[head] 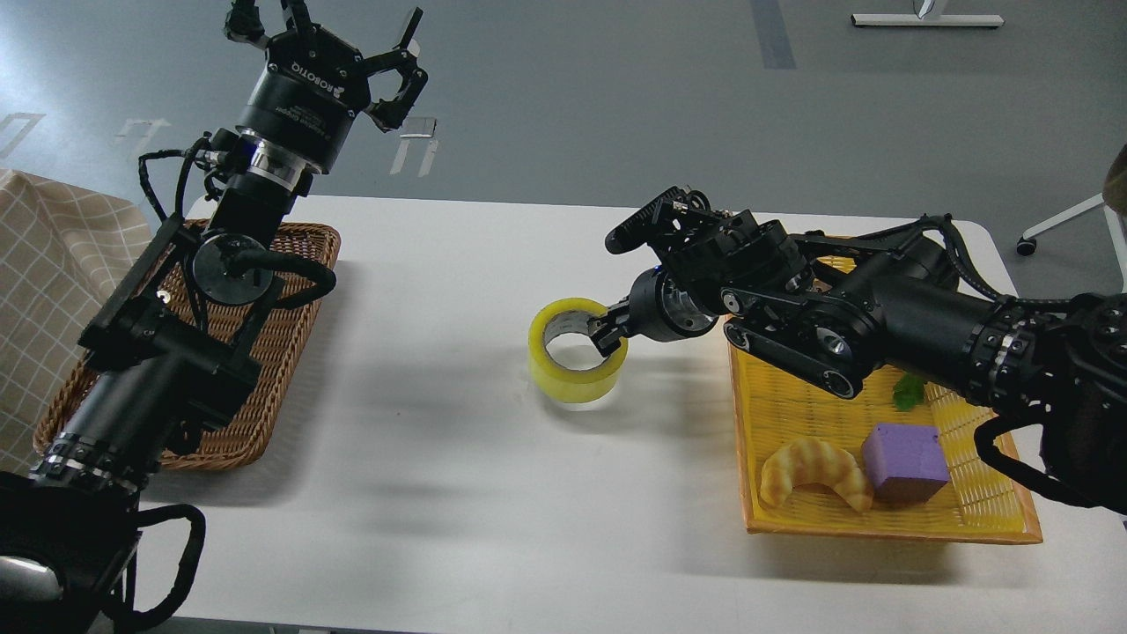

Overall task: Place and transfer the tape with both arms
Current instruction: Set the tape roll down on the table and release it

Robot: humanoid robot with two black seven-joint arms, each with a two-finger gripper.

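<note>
The tape [574,370], a thick translucent yellow roll with a grey-white core, is held just above the white table [440,458] near its middle. My right gripper [609,333] reaches in from the right and is shut on the roll's right wall, one finger inside the core and one outside. My left gripper [330,40] is open and empty, raised high above the far left, well away from the tape.
A brown wicker basket [264,379] lies at the left under my left arm. A yellow mesh tray [880,519] at the right holds a croissant [814,471], a purple block [907,460] and a green leaf [907,392]. A checked cloth [53,273] lies at the far left.
</note>
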